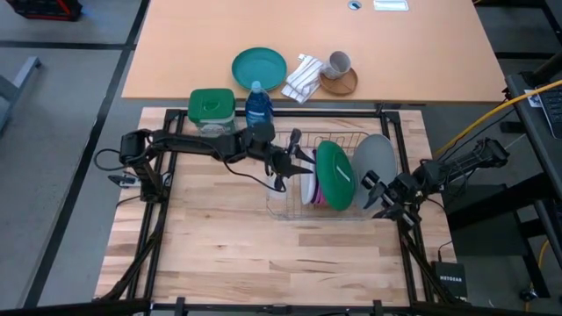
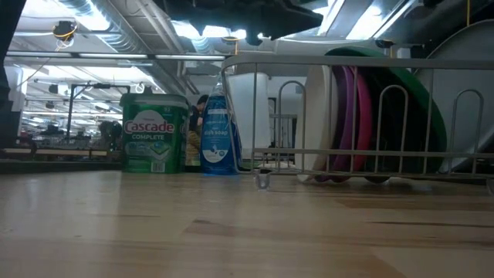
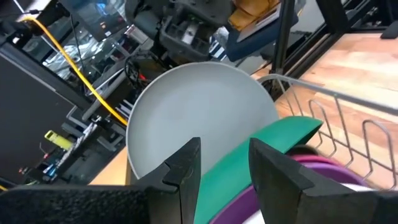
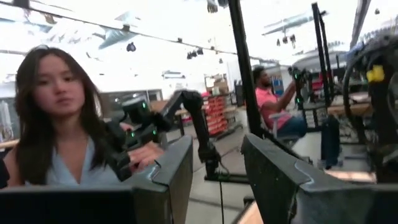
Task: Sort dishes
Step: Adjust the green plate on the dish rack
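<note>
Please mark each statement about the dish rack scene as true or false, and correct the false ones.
1. The green plate stands on edge in the wire rack. True.
2. The teal plate is inside the rack. False: it lies on the tan table behind the rack, near the mug.
3. The left pincer is shut tight on the pink plate. False: its fingers stand apart just above the rim of the green plate, holding nothing.
4. The large light grey plate leans at the rack's end nearer the right arm. True.
5. The right pincer holds a plate. False: it is open and empty.
</note>
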You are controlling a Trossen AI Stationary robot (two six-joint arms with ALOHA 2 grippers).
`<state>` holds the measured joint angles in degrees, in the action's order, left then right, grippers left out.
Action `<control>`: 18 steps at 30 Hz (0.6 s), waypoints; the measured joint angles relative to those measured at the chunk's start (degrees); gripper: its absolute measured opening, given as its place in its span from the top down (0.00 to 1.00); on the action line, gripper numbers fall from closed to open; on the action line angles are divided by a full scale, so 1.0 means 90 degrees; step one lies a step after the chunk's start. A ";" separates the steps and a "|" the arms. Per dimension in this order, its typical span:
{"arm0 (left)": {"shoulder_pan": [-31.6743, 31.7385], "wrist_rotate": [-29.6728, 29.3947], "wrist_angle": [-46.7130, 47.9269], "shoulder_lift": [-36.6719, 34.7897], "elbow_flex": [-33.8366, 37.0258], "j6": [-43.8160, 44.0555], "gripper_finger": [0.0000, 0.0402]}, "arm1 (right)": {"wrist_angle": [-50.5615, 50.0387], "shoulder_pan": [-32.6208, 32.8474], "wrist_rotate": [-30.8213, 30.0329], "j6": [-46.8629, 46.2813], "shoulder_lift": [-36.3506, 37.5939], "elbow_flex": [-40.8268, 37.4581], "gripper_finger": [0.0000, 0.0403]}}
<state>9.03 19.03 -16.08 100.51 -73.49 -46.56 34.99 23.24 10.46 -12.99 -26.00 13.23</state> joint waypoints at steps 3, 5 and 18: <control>-0.0058 -0.0005 0.0007 0.0000 0.0000 0.0012 0.69 | 0.0277 0.0001 -0.0136 0.0004 0.0000 0.0000 0.63; -0.0093 -0.0047 0.0006 0.0000 0.0000 0.0012 0.69 | 0.0380 0.0001 -0.0359 0.0062 0.0002 0.0000 0.63; -0.0087 -0.0206 0.0003 0.0000 0.0000 0.0003 0.69 | 0.0853 -0.0001 -0.2934 0.1400 0.0002 0.0000 0.63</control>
<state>8.25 17.17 -16.05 100.51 -73.49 -46.54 42.67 23.23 -15.94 -0.39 -25.98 13.23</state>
